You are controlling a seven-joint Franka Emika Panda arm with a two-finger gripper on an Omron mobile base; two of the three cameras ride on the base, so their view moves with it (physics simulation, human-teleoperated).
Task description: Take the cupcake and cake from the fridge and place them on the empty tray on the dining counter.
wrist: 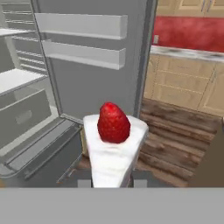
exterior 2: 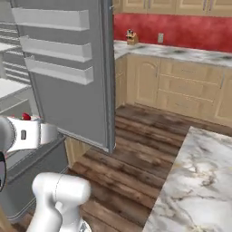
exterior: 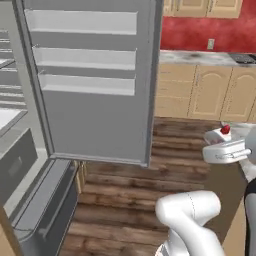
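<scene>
Ahead of the hand and to its right, a red wall (wrist: 188,33) runs above a grey-veined marble wall counter (wrist: 186,53) set on beige cabinets (wrist: 183,87) with arched door panels. More beige upper cabinets (exterior: 202,7) hang over the red band. On that wall sit a pale outlet (exterior: 210,44) and, on the counter, a small knife block (exterior 2: 132,37). Below the hand stretches a dark wooden plank floor (wrist: 175,144). Light is even and soft.

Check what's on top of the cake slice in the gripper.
A red strawberry sits on the cake. The slice's base is hidden by the gripper body, and the gripper fingertips show on either side of the slice.
</scene>
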